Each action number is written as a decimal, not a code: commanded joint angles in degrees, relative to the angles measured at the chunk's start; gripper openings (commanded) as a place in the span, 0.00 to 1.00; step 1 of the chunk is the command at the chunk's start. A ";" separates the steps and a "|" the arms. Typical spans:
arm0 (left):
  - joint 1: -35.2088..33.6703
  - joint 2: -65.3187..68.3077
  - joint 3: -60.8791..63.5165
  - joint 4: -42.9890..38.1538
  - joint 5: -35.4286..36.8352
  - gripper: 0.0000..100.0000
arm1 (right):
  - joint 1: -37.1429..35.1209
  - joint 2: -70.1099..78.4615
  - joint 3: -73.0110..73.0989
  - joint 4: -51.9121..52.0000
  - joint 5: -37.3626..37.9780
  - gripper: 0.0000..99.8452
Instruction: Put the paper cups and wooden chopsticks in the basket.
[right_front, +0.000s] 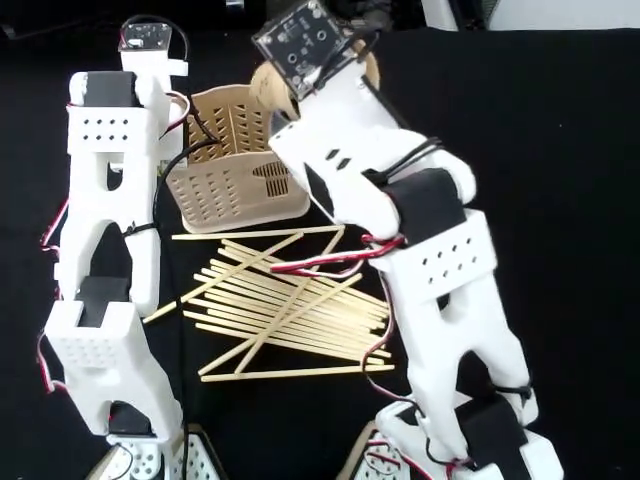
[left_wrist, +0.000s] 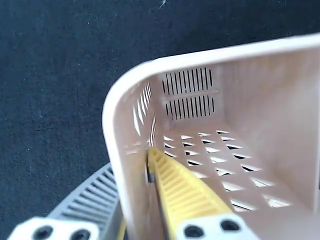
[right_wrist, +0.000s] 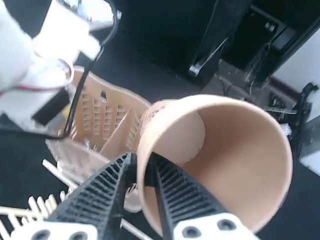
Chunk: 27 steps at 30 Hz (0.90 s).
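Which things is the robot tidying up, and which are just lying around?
For the job: paper cup, pinched by the right gripper; wooden chopsticks; basket, its wall clamped by the left gripper.
Just lying about: black tablecloth; dark gear and cables behind it.

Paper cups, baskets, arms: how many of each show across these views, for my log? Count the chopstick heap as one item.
paper cup: 1
basket: 1
chopstick heap: 1 (sticks overlap too much to count singly)
arms: 2, left arm and right arm
Total: 5
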 joint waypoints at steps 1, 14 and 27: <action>1.71 -0.44 1.27 -2.55 0.00 0.03 | -0.44 -1.89 1.27 0.35 0.44 0.01; 1.71 -0.53 1.27 -7.12 -0.26 0.03 | -4.13 -1.80 2.86 3.69 5.89 0.01; 3.65 -12.48 17.63 -13.89 -0.26 0.03 | 0.88 15.34 -17.45 13.98 8.35 0.01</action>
